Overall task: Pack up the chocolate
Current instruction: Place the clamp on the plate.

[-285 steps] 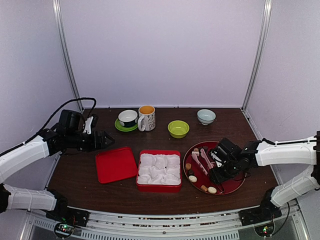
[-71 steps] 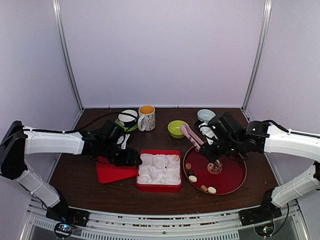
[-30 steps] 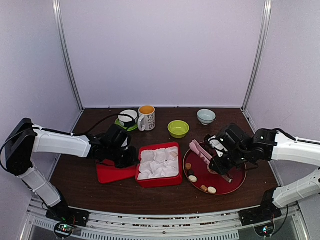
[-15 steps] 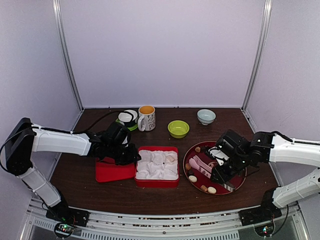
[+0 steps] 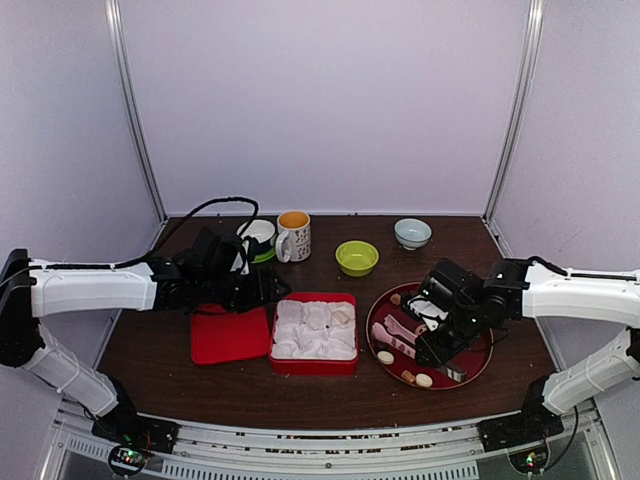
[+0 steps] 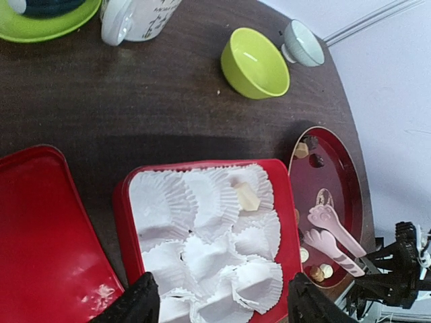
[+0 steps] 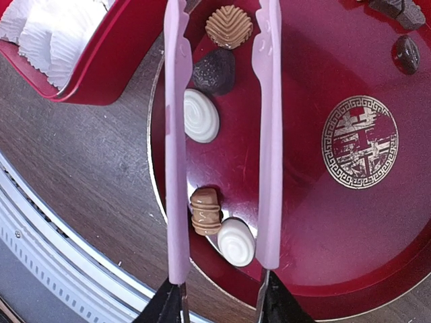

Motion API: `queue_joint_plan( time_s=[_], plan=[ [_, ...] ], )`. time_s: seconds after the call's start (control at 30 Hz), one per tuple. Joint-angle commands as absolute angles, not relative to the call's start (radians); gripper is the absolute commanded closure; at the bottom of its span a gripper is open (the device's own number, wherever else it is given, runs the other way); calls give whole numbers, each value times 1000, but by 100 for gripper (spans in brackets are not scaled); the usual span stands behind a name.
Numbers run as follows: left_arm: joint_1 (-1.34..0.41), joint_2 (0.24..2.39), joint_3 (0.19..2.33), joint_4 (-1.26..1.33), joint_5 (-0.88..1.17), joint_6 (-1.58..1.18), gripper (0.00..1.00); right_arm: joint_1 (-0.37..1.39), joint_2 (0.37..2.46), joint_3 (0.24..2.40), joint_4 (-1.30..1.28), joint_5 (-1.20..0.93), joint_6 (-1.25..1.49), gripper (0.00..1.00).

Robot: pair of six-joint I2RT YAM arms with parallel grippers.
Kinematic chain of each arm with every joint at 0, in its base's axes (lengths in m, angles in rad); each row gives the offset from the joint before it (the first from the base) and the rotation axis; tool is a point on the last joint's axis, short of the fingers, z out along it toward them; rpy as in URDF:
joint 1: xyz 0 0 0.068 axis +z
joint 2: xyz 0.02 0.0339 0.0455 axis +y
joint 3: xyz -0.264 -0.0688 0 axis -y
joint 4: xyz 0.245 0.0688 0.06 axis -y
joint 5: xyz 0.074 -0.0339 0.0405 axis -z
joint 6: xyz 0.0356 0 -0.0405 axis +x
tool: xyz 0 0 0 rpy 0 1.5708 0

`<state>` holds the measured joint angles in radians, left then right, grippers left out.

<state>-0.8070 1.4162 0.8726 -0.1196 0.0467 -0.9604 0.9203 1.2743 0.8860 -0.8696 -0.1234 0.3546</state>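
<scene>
The chocolate lies mostly on the dark red round tray (image 5: pixel 470 352): a tan ridged piece (image 7: pixel 229 25), a dark one (image 7: pixel 214 70), a white swirl (image 7: pixel 201 116), a brown barrel (image 7: pixel 205 208) and another white one (image 7: pixel 236 241). One cream piece (image 6: pixel 246 197) sits in a paper cup of the red box (image 5: pixel 315 363). My right gripper (image 7: pixel 219 296) is shut on the pink tongs (image 7: pixel 178 134), whose arms are spread above the tray's left side. My left gripper (image 6: pixel 219 299) hovers open over the box's back-left corner, holding nothing.
The red lid (image 5: pixel 228 335) lies flat to the left of the box. Behind stand a green bowl (image 5: pixel 357 258), a mug (image 5: pixel 293 236), a cup on a green saucer (image 5: pixel 256 238) and a pale bowl (image 5: pixel 412 233).
The left gripper reached right over the box's back-left corner. The right gripper raised the tongs over the tray's left side.
</scene>
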Motion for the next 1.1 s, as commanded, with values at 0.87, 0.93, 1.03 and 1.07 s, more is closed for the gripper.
queue_joint_plan(
  time_s=[0.87, 0.93, 1.03, 1.07],
  plan=[
    [-709, 1079, 882, -376, -153, -609, 24, 902, 1410, 969, -847, -38, 317, 62],
    [-669, 1071, 876, -394, -128, -602, 24, 897, 1421, 970, -843, -34, 320, 62],
    [-615, 1057, 855, -397, -83, -582, 24, 893, 1434, 976, -840, -27, 318, 62],
    [-603, 1051, 849, -398, -75, -574, 24, 891, 1439, 977, -841, -22, 318, 62]
  ],
)
